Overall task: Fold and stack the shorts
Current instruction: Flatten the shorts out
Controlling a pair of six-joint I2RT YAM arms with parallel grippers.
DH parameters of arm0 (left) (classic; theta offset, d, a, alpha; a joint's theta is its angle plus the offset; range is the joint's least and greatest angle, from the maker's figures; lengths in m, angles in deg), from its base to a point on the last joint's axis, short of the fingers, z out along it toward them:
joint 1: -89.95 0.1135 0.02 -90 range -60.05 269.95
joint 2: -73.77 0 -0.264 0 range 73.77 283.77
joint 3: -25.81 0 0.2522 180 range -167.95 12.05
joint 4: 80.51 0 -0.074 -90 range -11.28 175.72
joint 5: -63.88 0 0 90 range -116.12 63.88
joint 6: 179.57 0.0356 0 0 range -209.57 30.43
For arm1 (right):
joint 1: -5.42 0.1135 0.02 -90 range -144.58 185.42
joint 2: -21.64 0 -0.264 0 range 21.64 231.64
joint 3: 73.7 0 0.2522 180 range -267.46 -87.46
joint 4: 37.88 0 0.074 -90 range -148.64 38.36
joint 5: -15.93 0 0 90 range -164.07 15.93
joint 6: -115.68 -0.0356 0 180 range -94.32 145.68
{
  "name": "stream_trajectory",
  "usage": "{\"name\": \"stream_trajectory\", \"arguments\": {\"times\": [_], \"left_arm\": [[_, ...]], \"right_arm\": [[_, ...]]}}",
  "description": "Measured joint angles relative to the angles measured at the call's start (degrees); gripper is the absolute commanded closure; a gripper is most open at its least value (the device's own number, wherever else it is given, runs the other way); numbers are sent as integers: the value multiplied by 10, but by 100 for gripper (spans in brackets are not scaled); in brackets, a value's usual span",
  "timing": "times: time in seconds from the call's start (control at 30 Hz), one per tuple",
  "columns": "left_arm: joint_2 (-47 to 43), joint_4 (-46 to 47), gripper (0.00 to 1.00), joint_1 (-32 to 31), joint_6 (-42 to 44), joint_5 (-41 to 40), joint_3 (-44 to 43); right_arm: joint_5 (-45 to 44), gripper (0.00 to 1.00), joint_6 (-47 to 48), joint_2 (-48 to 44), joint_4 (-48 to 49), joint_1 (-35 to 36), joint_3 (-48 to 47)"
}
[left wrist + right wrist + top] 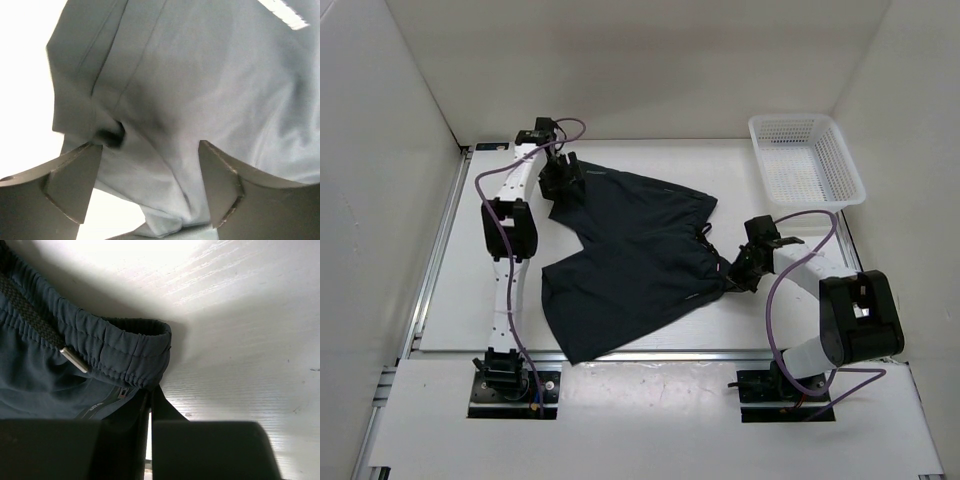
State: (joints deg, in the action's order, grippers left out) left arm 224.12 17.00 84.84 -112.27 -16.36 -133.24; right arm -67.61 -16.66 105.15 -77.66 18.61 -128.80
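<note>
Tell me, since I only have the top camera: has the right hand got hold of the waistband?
Observer: The right wrist camera shows the right hand shut, with the corner of the waistband on the shorts meeting its tips. It looks pinched.
Operator: And the left hand?
Observer: The left hand is wide open. Fabric lies between its fingers but is not gripped.
Operator: Anything loose near the right one?
Observer: A drawstring with a metal tip lies on the waistband, clear of that hand.

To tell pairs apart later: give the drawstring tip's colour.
Silver drawstring tip, best seen in the right wrist view.
</note>
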Motion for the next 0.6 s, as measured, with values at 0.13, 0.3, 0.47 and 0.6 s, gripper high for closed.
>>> {"name": "stream_trajectory", "arguments": {"times": [0.13,0.3,0.47,0.6], "left_arm": [[-104,16,6,0,6,-30,100],[-394,61,14,1,-20,-64,389],[-687,91,19,-10,-74,-46,696],[-768,106,22,-53,-134,-15,871]], "right_arm": [[1,100,-5,2,-1,0,-2],[1,100,-5,1,-3,0,-2],[1,100,-3,-5,-6,0,-2],[2,100,4,-10,-4,0,-2]]}}
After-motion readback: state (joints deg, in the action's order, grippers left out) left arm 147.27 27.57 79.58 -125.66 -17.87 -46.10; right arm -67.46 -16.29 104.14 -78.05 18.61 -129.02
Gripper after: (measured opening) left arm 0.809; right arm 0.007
